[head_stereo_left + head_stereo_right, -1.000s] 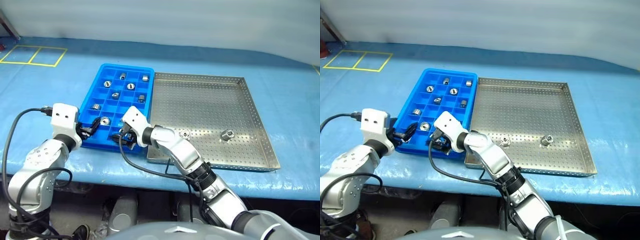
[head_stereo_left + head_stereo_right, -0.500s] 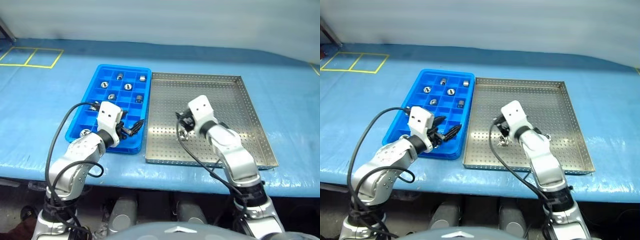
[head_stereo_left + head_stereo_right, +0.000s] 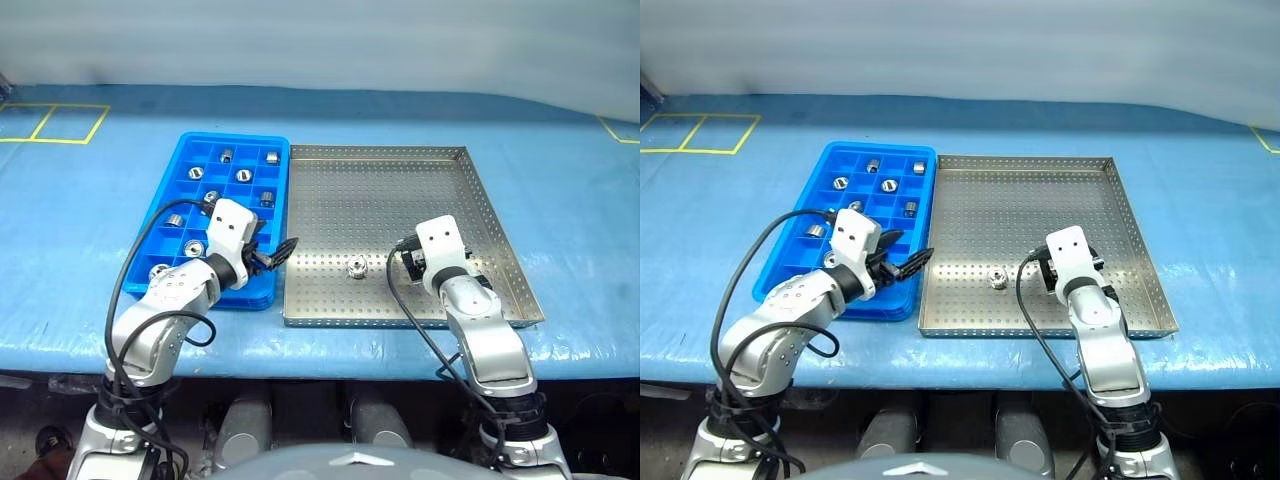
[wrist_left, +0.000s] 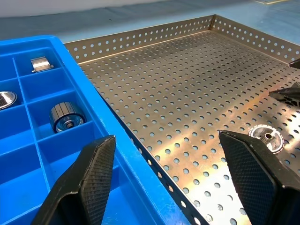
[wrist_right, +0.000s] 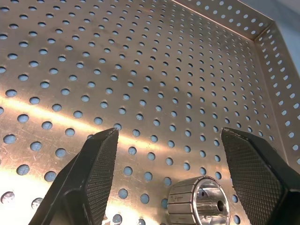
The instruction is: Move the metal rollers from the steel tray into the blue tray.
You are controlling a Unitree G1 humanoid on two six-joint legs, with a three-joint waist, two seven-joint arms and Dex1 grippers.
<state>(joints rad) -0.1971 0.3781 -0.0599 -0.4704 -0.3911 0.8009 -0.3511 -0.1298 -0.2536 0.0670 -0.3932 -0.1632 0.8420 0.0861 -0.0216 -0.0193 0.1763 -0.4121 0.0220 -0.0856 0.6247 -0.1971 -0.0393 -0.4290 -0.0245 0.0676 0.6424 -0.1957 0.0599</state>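
Here the right tool (image 5: 168,176) stands released around a shiny silver metal roller (image 5: 198,202), lower centre. The left tool (image 4: 178,173) (also released) straddles the bright blue plastic tray (image 4: 28,140) and the perforated steel tray (image 4: 187,93).

Blue-covered table (image 3: 560,180) — blue tray (image 3: 170,195), steel tray (image 3: 390,200)

one metal roller (image 3: 995,278) lies in the steel tray (image 3: 1040,200), beside the blue tray (image 3: 820,170).

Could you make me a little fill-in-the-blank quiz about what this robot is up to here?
1. The steel tray sits to the ____ of the blue tray.
2. The right gripper has its fingers ____ around a metal roller.
3. The left gripper holds ____.
4. The other loose roller lies in the ____ tray.

Answers: right; open; nothing; steel
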